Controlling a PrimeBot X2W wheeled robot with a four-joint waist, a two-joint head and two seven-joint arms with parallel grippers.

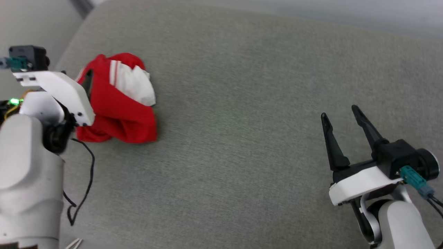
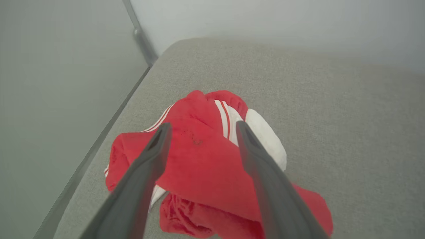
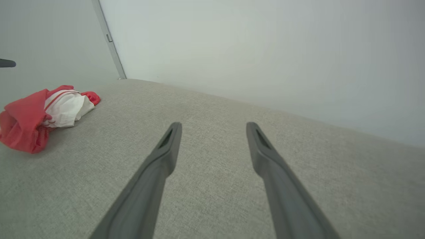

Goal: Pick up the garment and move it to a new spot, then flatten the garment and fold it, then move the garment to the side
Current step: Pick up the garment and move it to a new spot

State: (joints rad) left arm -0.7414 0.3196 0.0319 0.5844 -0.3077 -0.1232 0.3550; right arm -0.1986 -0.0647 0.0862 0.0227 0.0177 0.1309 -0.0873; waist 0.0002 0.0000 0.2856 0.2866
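The garment (image 1: 117, 103) lies crumpled in a heap at the left of the grey fabric surface (image 1: 242, 138), red with a white sleeve and white stripes showing; its numerals are hidden. In the head view my left arm's wrist covers the heap's left edge. My left gripper (image 2: 202, 127) is open, its two fingers spread just above the garment (image 2: 199, 159) with red cloth showing between them. My right gripper (image 1: 341, 116) stands open far to the right over bare fabric, nothing between its fingers. The right wrist view has the garment (image 3: 36, 116) at far left.
The surface's left edge (image 2: 99, 139) runs close beside the heap, with a pale wall and a grey vertical post (image 2: 141, 36) behind it. A black cable (image 1: 84, 180) hangs from my left arm. Bare grey fabric spreads between the heap and my right gripper.
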